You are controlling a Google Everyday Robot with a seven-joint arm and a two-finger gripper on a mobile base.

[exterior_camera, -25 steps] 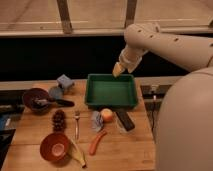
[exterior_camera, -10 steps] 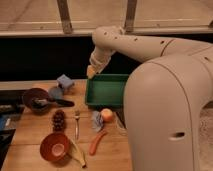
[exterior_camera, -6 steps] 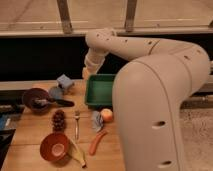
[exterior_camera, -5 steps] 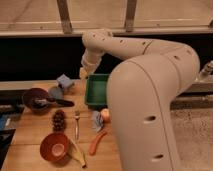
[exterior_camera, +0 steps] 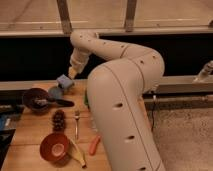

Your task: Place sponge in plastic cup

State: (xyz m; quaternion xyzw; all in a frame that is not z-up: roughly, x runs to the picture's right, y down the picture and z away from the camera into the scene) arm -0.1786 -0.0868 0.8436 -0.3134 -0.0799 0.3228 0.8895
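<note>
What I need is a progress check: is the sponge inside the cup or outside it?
Outside. The sponge lies on the table beside the cup, with the hand still well above it.

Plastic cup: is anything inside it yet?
The sponge is not in the plastic cup; it sits just behind the cup, with the gripper still well above the sponge. The cup's bottom is hidden by its own wall.

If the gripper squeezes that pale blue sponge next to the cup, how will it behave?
The sponge looks like matte foam, so it probably squashes easily and weighs little. Its blocky shape should not roll. The gripper is still well above it. The plastic cup beside it looks similar in size, so the fit may be snug.
</note>
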